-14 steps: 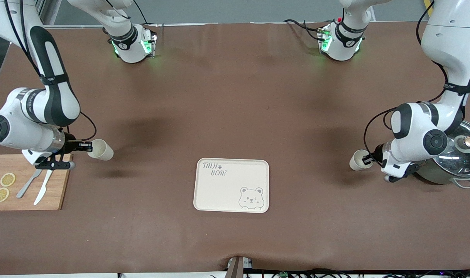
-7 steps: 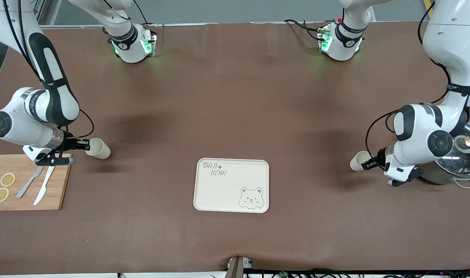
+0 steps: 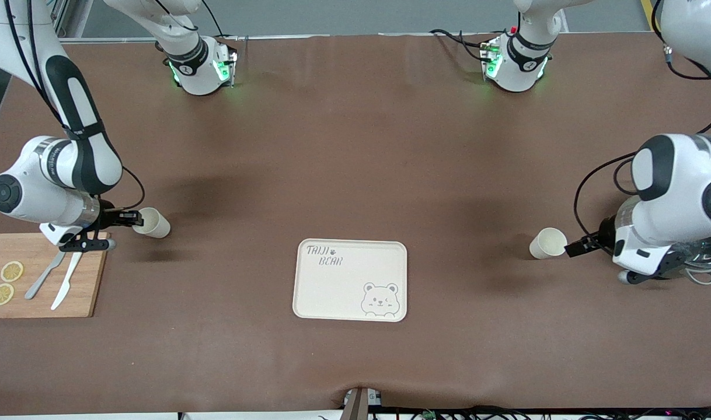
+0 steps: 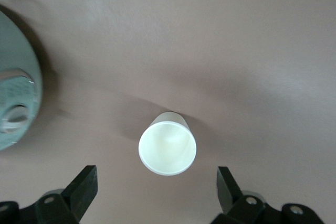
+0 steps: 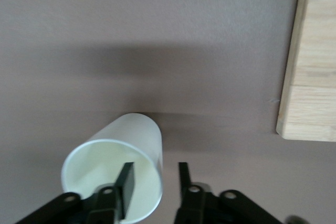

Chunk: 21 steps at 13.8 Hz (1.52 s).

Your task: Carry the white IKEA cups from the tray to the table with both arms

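Note:
One white cup point(image 3: 547, 243) stands upright on the brown table toward the left arm's end. My left gripper point(image 3: 572, 249) is open and empty, just off the cup on the pot's side. In the left wrist view the cup point(image 4: 167, 149) sits apart from the wide-spread fingers point(image 4: 84, 187). The other white cup point(image 3: 152, 223) is toward the right arm's end, beside the cutting board. My right gripper point(image 3: 135, 220) is at its rim. In the right wrist view one finger point(image 5: 126, 181) is inside this cup point(image 5: 105, 156) and the other is outside. A gap shows around the wall.
A cream bear tray point(image 3: 332, 291) lies mid-table, nearer the front camera than both cups. A wooden cutting board point(image 3: 87, 291) with lemon slices, and two knives lies under the right arm. A grey-green pot point(image 3: 701, 269) with a glass lid is under the left arm's wrist.
My left gripper has let go of its cup and drawn back toward the pot, and that cup stays on the table. My right gripper has shifted slightly at its cup.

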Available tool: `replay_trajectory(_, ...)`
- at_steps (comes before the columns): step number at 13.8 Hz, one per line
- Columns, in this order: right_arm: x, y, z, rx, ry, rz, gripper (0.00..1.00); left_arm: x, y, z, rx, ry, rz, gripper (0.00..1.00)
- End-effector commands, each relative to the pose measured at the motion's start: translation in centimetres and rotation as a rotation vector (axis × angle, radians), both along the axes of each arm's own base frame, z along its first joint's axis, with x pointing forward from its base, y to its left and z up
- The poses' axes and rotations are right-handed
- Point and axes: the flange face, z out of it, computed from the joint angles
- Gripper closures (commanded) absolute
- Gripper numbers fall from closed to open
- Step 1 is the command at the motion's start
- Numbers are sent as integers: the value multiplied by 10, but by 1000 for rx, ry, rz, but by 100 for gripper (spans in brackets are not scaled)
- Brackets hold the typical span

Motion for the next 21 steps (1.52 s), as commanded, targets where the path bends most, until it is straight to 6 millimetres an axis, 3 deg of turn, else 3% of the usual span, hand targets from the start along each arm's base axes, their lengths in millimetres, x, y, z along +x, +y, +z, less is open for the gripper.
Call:
replay_trajectory(1,43,17,67,5,-11,63,0,-6,5,43,31,-35,-85,0)
replay_trajectory(3,63,15,104,-3,-72,67,0,-10,9,65,42,-68,-129,0)
replay_trajectory(5,80,22,158,1,-99,75,0,-11,12,74,47,-70,-126,0)
replay_trajectory(7,91,22,208,-6,-162,89,0,-11,12,102,53,-91,-124,0)
replay_trajectory(10,99,48,276,-20,-256,136,0,-13,10,150,62,-149,-126,0)
replay_trajectory(12,82,61,306,-12,-204,148,0,-22,9,172,71,-160,-123,0)
replay_trajectory(13,68,67,336,-16,-234,159,0,-26,10,183,76,-174,-121,0)
replay_trajectory(16,13,77,380,-31,-181,168,0,-35,9,197,77,-176,-120,0)
replay_trajectory(21,-64,78,407,-30,-173,167,0,-49,-6,205,75,-128,-139,0)
